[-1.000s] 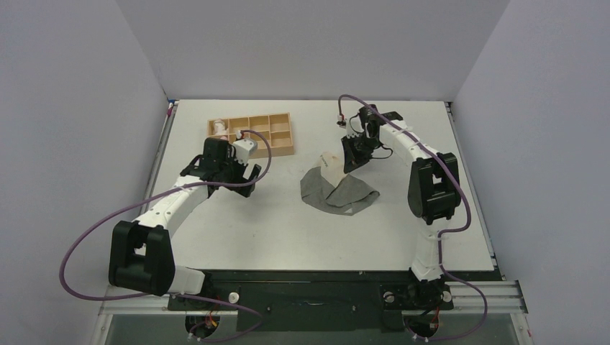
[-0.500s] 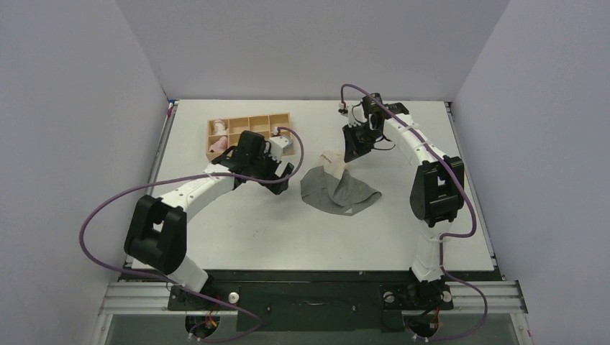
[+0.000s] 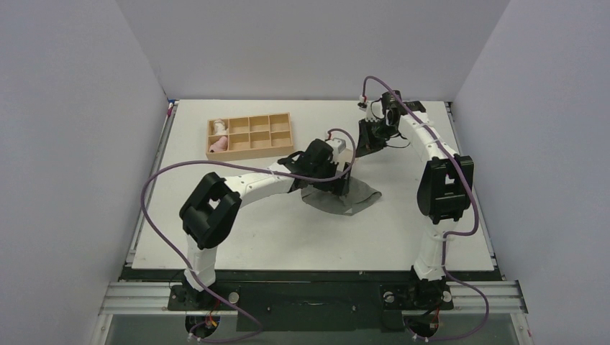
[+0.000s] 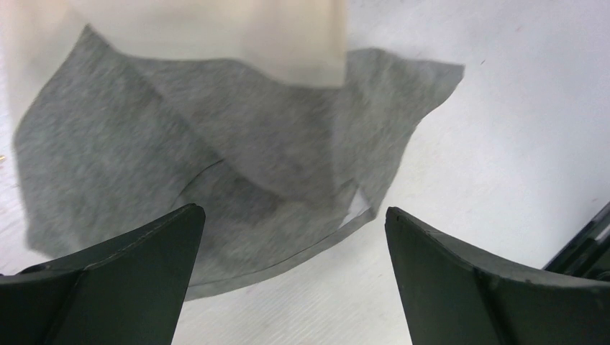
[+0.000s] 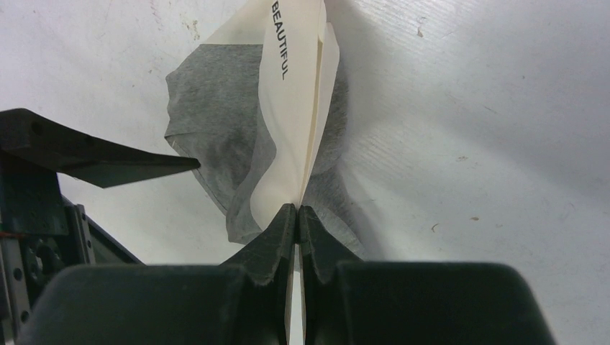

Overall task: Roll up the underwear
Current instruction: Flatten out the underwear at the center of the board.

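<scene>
Our right gripper [image 5: 298, 210] pinches the pale band of the underwear [image 4: 180, 136]. Our left gripper [image 4: 291, 210] hangs wide open just above the grey cloth.
</scene>
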Robot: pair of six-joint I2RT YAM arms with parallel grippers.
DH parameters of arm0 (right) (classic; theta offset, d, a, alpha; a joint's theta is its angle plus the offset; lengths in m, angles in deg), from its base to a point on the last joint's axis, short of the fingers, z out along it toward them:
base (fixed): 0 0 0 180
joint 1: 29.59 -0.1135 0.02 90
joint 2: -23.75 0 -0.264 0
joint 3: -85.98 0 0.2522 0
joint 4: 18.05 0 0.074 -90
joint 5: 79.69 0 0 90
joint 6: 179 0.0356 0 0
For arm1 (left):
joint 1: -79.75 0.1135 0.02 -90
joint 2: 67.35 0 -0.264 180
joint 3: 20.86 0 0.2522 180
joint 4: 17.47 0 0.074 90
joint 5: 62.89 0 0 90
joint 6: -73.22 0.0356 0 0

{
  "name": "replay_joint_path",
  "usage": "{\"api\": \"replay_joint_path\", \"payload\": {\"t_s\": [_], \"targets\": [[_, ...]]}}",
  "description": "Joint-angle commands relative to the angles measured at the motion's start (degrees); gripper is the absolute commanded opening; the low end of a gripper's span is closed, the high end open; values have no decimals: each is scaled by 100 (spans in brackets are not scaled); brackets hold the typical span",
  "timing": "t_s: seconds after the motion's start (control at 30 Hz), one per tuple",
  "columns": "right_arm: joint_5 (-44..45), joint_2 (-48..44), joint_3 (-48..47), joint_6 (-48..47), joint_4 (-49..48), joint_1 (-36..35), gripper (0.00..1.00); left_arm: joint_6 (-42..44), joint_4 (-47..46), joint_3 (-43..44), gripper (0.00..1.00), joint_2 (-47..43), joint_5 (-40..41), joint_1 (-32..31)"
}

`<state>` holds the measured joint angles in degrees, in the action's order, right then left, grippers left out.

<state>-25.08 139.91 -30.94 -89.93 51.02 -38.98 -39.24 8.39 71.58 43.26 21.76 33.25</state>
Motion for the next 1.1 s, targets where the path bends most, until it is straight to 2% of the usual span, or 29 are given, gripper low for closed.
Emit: {"api": "replay_joint_path", "payload": {"t_s": [0.0, 0.2, 0.33, 0.5, 0.63, 0.87, 1.0, 1.07], "targets": [[-296, 130, -230, 6, -131, -28, 0, -769, 628, 868, 97, 472, 97, -193], [-448, 268, -262, 6, -135, -28, 0, -659, 985, 1272, 100, 846, 417, -536], [-461, 266, -245, -30, -136, -24, 0, -643, 1019, 1212, 90, 923, 609, -561], [-495, 283, -207, -62, -137, -19, 0, -660, 960, 1081, 84, 907, 717, -600], [-544, 299, -153, -83, -135, -26, 0, -644, 942, 1072, 74, 946, 724, -606], [-600, 275, -40, -158, -137, -19, 0, -403, 880, 985, 72, 833, 956, -589], [-645, 325, -38, -159, -134, -19, 0, -316, 769, 816, 66, 651, 1005, -599], [-664, 341, -32, -162, -134, -21, 0, -276, 723, 780, 60, 629, 998, -604]]}}
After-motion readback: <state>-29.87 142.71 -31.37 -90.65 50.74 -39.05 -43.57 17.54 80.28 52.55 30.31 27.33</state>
